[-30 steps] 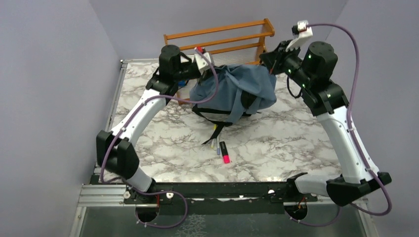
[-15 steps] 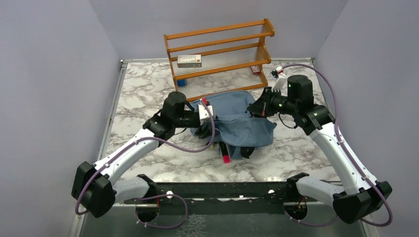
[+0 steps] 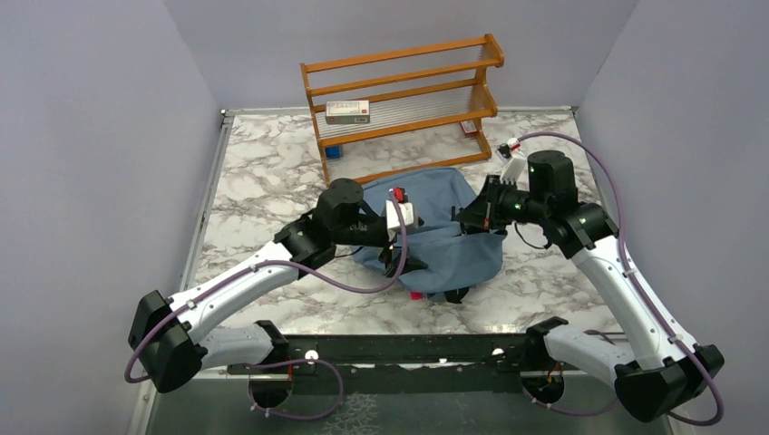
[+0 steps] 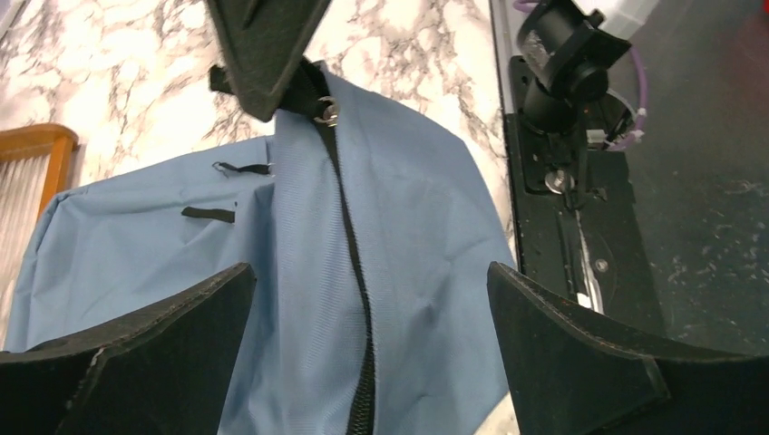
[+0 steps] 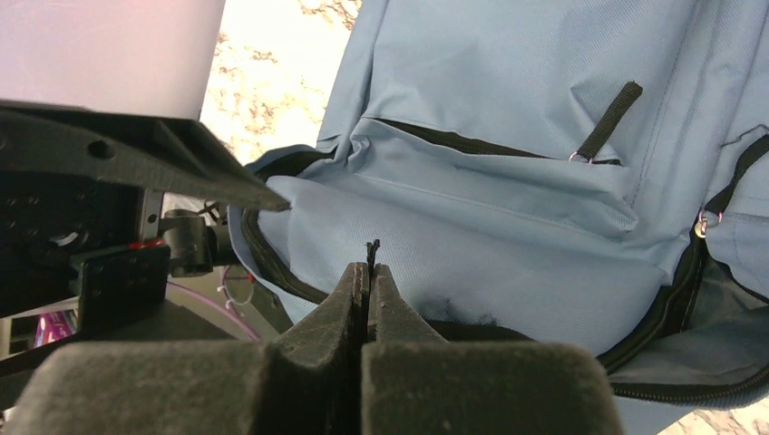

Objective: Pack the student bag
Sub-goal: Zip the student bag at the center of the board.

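The student bag [image 3: 444, 231], dusty-blue with black zipper trim, lies slumped in the middle of the marble table. My left gripper [image 3: 403, 261] hovers open over the bag's near left part. In the left wrist view the blue cloth and a black zipper [image 4: 349, 227] run between its wide-apart fingers [image 4: 580, 353], and nothing is gripped. My right gripper [image 3: 464, 217] is at the bag's right side, shut on a thin black tab [image 5: 370, 249] of the student bag [image 5: 508, 109]. The bag's zipped opening [image 5: 716, 335] gapes at the right of that view.
A wooden rack [image 3: 403, 91] stands at the back with a flat box [image 3: 348, 111] on its shelf and small blue [image 3: 334, 151] and red [image 3: 469, 128] items by its feet. A pink highlighter [image 3: 415, 294] pokes out from under the bag's near edge.
The bag came down from high at the back and now lies nearer the front, over the pens. My left gripper opened and let go of it. The right stayed shut on it.
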Robot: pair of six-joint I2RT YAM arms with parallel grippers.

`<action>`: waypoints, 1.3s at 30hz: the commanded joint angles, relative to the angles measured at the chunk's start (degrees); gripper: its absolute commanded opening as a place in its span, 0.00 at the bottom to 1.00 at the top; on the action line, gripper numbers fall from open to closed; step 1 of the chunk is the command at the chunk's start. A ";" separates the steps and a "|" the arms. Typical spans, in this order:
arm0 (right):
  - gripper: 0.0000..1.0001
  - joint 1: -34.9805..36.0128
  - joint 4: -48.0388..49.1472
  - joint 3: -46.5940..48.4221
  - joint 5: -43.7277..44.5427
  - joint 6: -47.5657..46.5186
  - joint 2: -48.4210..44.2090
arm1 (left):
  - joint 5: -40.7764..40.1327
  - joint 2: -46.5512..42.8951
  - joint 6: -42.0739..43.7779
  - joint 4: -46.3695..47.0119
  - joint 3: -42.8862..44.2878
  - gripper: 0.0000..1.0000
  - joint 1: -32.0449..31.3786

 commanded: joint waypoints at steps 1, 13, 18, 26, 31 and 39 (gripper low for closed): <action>0.00 0.04 -0.34 0.19 2.41 0.66 -2.67 | -6.84 1.87 -2.43 1.96 1.94 0.99 -0.71; 0.01 0.04 -0.28 -1.26 4.11 0.13 -4.83 | -4.46 12.19 -3.90 4.33 8.33 0.75 -7.26; 0.01 0.04 -1.83 -1.19 7.44 0.13 -6.11 | -4.17 13.54 -3.96 3.90 8.74 0.51 -8.40; 0.00 0.04 -7.48 0.60 16.45 0.92 -8.77 | -3.21 12.34 -3.21 -3.54 9.49 0.03 -8.41; 0.00 0.04 -10.21 0.37 24.32 3.06 -10.46 | -3.40 9.30 -2.23 -7.51 9.54 0.00 -8.41; 0.01 0.04 -9.36 -0.99 36.07 3.16 -9.74 | -5.06 4.64 -0.52 -10.95 7.63 0.00 -8.41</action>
